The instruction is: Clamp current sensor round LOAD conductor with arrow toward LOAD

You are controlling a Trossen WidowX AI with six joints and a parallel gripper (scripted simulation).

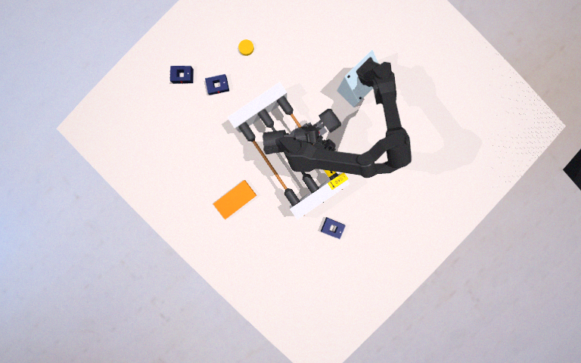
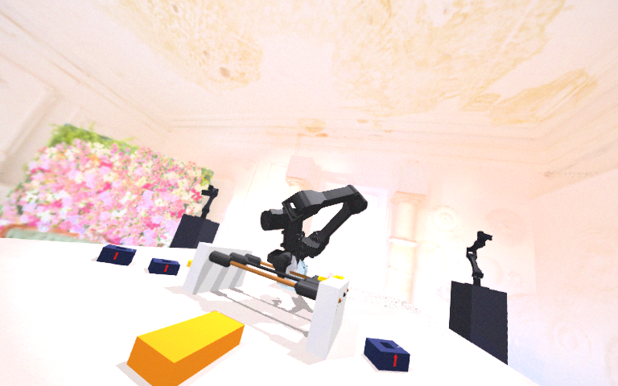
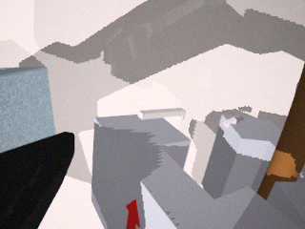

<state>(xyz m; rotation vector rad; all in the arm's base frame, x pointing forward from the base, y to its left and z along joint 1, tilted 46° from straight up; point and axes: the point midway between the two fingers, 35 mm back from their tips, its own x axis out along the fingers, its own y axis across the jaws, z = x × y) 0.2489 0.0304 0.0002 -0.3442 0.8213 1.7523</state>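
The open grey sensor fills the lower middle of the wrist view, its halves spread. Its red arrow points up in that view. The LOAD conductor passes under the arm; a copper bar shows beside the sensor's right half. The yellow LOAD marker sits on the lower white end block. My gripper is wide open, low over that side of the rack and around the sensor. One black finger shows at the wrist view's left, with a visible gap to the sensor. The other finger's contact is hidden.
A pale blue box stands beside the gripper. The rack has white end blocks and other conductors. An orange block, a yellow disc and three dark blue sensors lie around it.
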